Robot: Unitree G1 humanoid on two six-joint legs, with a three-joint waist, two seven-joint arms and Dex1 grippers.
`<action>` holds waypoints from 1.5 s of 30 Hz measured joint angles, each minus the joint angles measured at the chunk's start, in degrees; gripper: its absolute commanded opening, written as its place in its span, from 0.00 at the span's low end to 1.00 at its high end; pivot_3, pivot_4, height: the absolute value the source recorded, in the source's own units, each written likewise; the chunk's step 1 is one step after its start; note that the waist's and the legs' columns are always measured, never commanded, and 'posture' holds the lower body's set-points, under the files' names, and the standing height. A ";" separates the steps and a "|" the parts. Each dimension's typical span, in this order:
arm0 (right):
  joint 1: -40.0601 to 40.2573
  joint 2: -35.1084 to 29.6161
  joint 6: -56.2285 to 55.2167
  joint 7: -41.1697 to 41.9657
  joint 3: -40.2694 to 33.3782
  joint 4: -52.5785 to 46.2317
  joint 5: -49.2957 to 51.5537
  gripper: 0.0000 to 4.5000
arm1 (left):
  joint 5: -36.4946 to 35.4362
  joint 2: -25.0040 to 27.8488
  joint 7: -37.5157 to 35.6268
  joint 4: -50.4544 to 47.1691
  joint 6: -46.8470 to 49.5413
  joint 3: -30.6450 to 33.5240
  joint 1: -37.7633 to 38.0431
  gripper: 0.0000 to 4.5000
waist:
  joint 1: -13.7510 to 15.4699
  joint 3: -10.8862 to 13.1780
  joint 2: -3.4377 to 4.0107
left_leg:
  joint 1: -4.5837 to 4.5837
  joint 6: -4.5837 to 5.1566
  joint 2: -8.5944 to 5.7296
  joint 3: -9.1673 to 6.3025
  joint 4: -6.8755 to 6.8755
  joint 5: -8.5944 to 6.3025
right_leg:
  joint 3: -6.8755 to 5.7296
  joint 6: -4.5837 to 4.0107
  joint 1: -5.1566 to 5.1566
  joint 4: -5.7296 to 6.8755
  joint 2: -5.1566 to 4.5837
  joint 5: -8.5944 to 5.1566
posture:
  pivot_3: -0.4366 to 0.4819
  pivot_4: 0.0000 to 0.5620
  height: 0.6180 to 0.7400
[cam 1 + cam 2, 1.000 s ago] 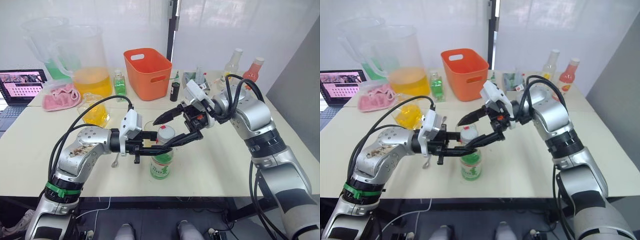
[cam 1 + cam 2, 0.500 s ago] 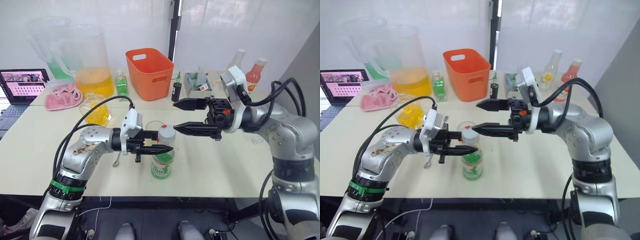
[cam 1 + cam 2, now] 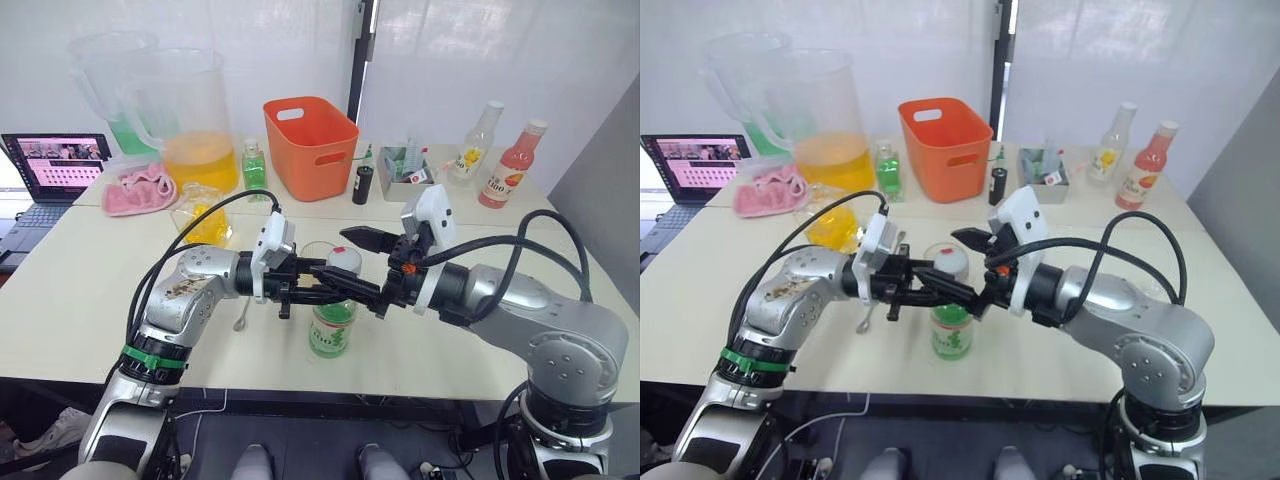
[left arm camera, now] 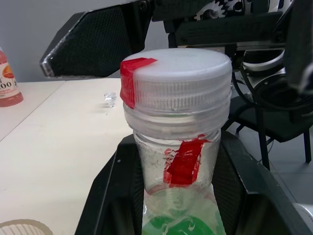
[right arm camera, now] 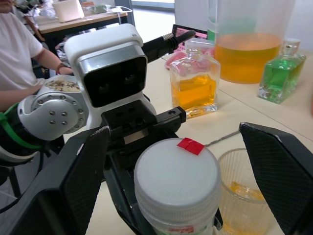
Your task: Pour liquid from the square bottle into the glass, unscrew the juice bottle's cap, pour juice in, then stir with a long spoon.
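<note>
The juice bottle (image 3: 333,322), with its green-and-white label, stands upright near the table's front middle. My left gripper (image 3: 322,291) is shut on its neck just below the cap (image 5: 176,178), which is white with a red mark. My right gripper (image 3: 347,262) is open, one finger on each side of the cap without touching it. The glass (image 3: 318,250) stands just behind the bottle with a little orange liquid in it. The square bottle (image 3: 200,215) sits at the back left. The long spoon (image 3: 241,316) lies on the table under my left arm.
Along the back stand a pitcher of orange liquid (image 3: 190,120), a small green bottle (image 3: 254,165), an orange basket (image 3: 310,145), a black bottle (image 3: 362,185), and yellow-labelled (image 3: 478,130) and pink (image 3: 512,165) bottles. A pink cloth (image 3: 138,190) and a laptop (image 3: 55,165) are at the left. A person (image 5: 19,54) sits beyond.
My right gripper, drawn back to the right half a second ago, has come in again and now straddles the cap. The left gripper has kept its hold. The camera has shifted slightly.
</note>
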 measured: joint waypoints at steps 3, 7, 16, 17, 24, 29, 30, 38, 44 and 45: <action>0.76 -0.46 0.03 -1.30 0.40 -0.26 0.11 0.66 | 0.06 -0.19 -0.22 0.63 -0.01 0.00 -0.33 0.31 | 0.04 0.00 0.00 | 0.00 0.00 0.00 0.00 0.00 0.00 | 0.00 0.00 0.01 -0.01 0.00 0.00 | 0.48 0.27 0.85; 0.95 -1.43 -0.17 -1.40 0.85 -0.44 0.54 0.39 | 0.56 -0.45 -0.59 1.02 0.01 0.02 -0.71 0.31 | -0.04 0.00 0.00 | 0.00 0.00 0.01 -0.01 0.00 0.00 | 0.00 0.00 0.01 -0.01 0.00 0.00 | 0.48 0.27 0.85; -0.38 -6.20 -3.13 4.22 2.58 2.41 0.80 0.39 | 0.92 -0.81 -0.49 0.63 0.02 0.05 -0.58 0.31 | -0.05 0.00 0.00 | 0.00 0.00 0.00 -0.01 0.01 0.00 | -0.01 0.00 0.03 -0.04 0.00 0.00 | 0.48 0.27 0.85; -0.94 -7.29 -4.11 6.47 3.33 3.50 0.19 0.39 | 0.97 -0.72 -0.28 0.19 0.06 0.12 -0.32 0.31 | -0.08 0.00 0.00 | 0.00 0.00 0.00 -0.01 0.01 0.00 | -0.01 0.00 0.03 -0.04 0.00 0.00 | 0.48 0.27 0.85; -5.26 -12.28 -16.37 28.58 10.43 14.73 -7.65 0.39 | 0.67 0.55 2.58 -5.17 1.44 1.31 3.09 0.31 | -0.29 0.00 0.00 | 0.03 0.00 0.01 -0.02 0.02 0.00 | -0.03 0.01 0.05 -0.05 0.01 -0.01 | 0.48 0.27 0.85; -10.26 -13.23 -27.42 46.30 15.40 26.09 -14.13 0.39 | 0.54 1.91 4.73 -9.03 2.91 1.51 4.52 0.31 | -0.54 0.00 0.00 | 0.05 0.00 0.01 -0.02 -0.01 0.00 | -0.05 0.01 0.03 -0.02 0.02 0.00 | 0.48 0.27 0.85; -11.90 -12.95 -29.78 50.16 16.64 29.10 -15.31 0.39 | 0.46 2.18 5.34 -9.94 2.99 1.68 5.09 0.31 | -0.68 0.00 0.00 | 0.07 0.00 0.02 -0.02 -0.01 0.00 | -0.05 0.01 0.03 0.00 0.03 0.00 | 0.48 0.27 0.85; -20.19 -9.69 -37.51 65.77 20.78 43.52 -20.84 0.39 | -0.62 3.25 8.06 -12.10 4.18 2.10 6.48 0.31 | -0.77 0.00 0.00 | 0.08 0.00 0.02 -0.03 -0.02 0.00 | -0.08 0.02 0.03 0.05 0.04 0.00 | 0.48 0.27 0.85; -23.02 -8.08 -40.02 70.59 21.62 48.22 -23.17 0.50 | -1.05 3.53 8.61 -12.22 3.95 2.17 6.88 0.31 | -0.82 0.00 0.01 | 0.11 0.00 0.02 -0.03 -0.03 0.00 | -0.08 0.02 0.02 0.09 0.04 0.00 | 0.48 0.27 0.85; -23.22 -7.95 -40.05 70.85 21.67 48.52 -23.33 0.61 | -1.20 3.55 8.69 -12.21 3.91 2.18 6.96 0.31 | -0.80 0.00 0.01 | 0.11 -0.01 0.02 -0.03 -0.03 0.00 | -0.08 0.02 0.02 0.09 0.04 0.00 | 0.48 0.27 0.85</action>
